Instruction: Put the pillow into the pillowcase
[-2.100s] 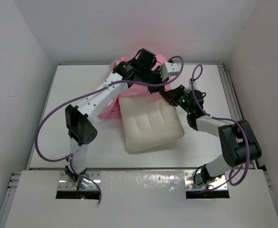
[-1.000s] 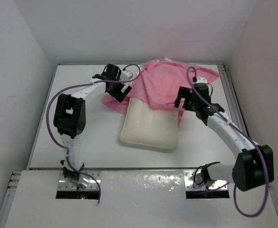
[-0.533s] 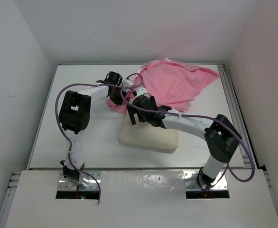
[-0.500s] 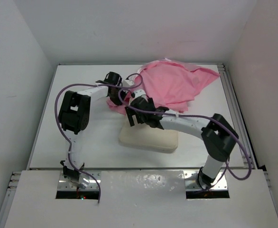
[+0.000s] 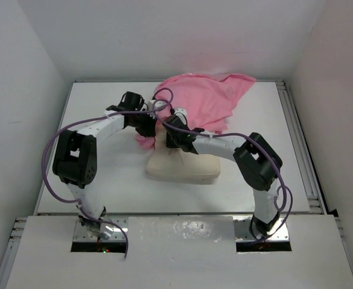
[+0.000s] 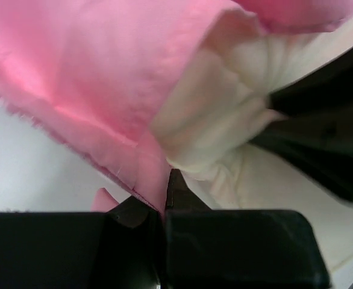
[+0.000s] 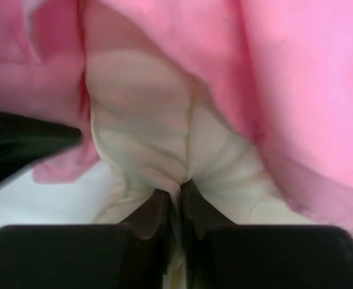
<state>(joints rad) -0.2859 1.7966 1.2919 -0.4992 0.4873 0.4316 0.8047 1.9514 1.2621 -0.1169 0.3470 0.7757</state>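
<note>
The pillow (image 5: pixel 182 167) lies flat on the table (image 5: pixel 92 180), its far edge under the hem of the pillowcase (image 5: pixel 203 99), which is heaped just beyond it.

Left gripper (image 6: pixel 163 198): jaws pressed together on the pink hem at the pillow's far-left corner — this holds the bag's mouth open over that corner.

Right gripper (image 7: pixel 178 195): jaws nipping a fold of the pillow's cream cover at its far edge — a hold suited to feeding the corner inside.

Most of the pillow is uncovered.

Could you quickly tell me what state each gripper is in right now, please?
Left gripper: closed, pinching the pillowcase edge.
Right gripper: closed, pinching a fold of the pillow.
</note>
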